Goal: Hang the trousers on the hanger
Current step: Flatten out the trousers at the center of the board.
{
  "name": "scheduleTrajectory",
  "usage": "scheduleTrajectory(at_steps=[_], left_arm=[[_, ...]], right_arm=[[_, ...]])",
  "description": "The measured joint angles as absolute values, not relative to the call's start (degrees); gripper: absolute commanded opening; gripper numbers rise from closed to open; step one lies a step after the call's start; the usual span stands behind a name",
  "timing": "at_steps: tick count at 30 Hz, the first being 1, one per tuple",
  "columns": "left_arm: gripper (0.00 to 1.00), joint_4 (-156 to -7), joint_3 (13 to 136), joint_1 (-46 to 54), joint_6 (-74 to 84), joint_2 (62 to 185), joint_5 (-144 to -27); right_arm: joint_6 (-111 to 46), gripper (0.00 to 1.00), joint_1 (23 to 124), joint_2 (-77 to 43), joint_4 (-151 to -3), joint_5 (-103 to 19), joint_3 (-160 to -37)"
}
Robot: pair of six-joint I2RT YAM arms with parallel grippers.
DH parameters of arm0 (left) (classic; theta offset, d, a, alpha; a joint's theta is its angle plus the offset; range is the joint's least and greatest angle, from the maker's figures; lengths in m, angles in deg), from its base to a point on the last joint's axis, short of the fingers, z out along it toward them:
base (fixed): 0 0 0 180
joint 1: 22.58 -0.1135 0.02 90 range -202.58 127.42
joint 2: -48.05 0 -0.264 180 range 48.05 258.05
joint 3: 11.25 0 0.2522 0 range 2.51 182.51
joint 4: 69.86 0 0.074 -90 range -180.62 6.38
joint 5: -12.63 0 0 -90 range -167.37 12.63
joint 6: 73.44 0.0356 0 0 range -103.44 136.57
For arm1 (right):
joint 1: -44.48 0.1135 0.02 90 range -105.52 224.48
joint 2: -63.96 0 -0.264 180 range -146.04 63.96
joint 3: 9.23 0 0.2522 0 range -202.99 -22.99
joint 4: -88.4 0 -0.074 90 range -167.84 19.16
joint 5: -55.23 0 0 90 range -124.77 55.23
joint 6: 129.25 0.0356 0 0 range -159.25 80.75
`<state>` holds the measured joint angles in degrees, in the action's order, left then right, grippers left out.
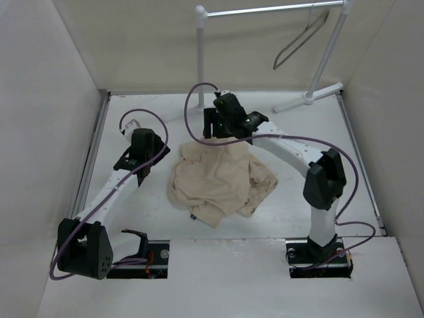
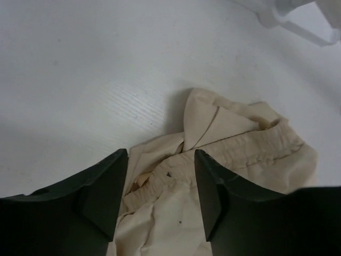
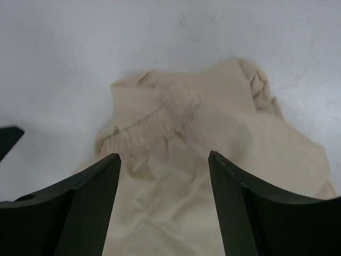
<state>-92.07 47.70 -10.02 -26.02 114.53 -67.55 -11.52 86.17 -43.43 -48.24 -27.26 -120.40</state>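
Mid-table, the trousers point(image 1: 218, 179) are lying waistband-first just ahead of the wide-open, empty left gripper point(image 2: 161, 154) and right gripper point(image 3: 164, 156), right one's looking closer.

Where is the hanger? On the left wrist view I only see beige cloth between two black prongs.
Observer: The hanger hangs on a white rack at the far side, well away from the trousers.
Operator: What is the other arm doing?
Observer: The right gripper is open over the trousers, gripping nothing.
Operator: Are the trousers spread flat?
Observer: No, from above they lie crumpled in one heap.
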Motion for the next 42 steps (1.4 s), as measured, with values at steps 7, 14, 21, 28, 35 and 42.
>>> scheduleTrajectory(at_steps=[7, 14, 21, 28, 35, 42], left_arm=[[0.66, -91.6, 44.8, -9.8, -26.4, 118.3, -69.5], [0.71, -87.8, 42.5, -11.1, -27.2, 121.3, -73.6], [0.75, -83.9, 42.5, -10.5, -28.1, 127.6, -78.0], [0.75, -80.9, 47.3, -6.0, -28.6, 134.0, -80.5], [0.61, -78.6, 51.2, 0.8, -29.0, 140.4, -82.0], [0.13, -78.4, 52.6, 2.5, -30.7, 145.7, -81.6]], right_arm=[[-16.2, 0.75, 86.2, -59.6, -43.1, -20.2, -133.8], [-18.4, 0.12, 86.2, -67.2, -37.5, -18.8, -141.0], [-16.5, 0.15, 86.6, -48.9, -39.8, -18.7, -125.9], [-12.1, 0.14, 82.9, -10.2, -45.1, -19.5, -97.7], [-3.3, 0.12, 68.7, 14.3, -44.7, -22.0, -73.9], [3.1, 0.11, 56.2, 25.2, -43.1, -29.2, -63.2]])
